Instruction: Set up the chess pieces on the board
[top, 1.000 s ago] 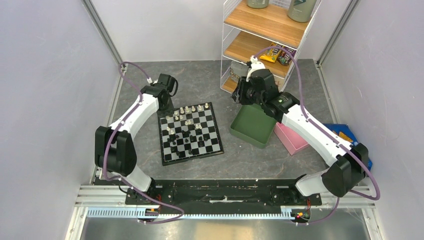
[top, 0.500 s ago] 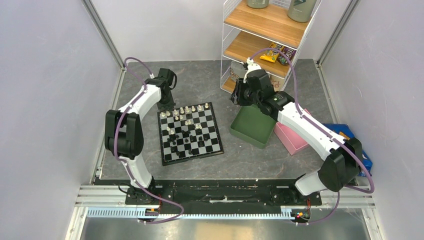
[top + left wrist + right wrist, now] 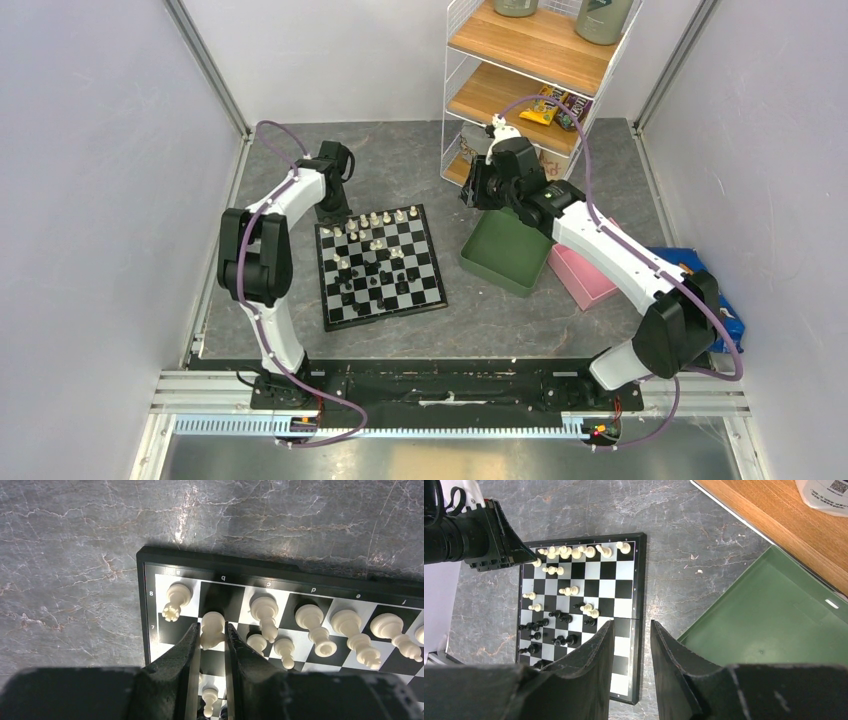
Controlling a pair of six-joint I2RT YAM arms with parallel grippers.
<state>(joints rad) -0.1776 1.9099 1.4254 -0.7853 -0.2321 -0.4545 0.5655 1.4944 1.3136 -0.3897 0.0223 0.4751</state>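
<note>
At the board's (image 3: 386, 313) far left corner, the left claw (image 3: 212, 630) is nearly closed. Its fingers (image 3: 190, 647) are clamped on either side of an upright cream piece (image 3: 213, 626), just beside the corner rook (image 3: 175, 600). Other cream pieces (image 3: 376, 218) line the far row, and black pieces (image 3: 374, 281) stand mid-board. The right claw (image 3: 630, 630) hangs empty with its fingers apart, above the grey surface (image 3: 400, 160) by the far corner of the green tray (image 3: 520, 268).
</note>
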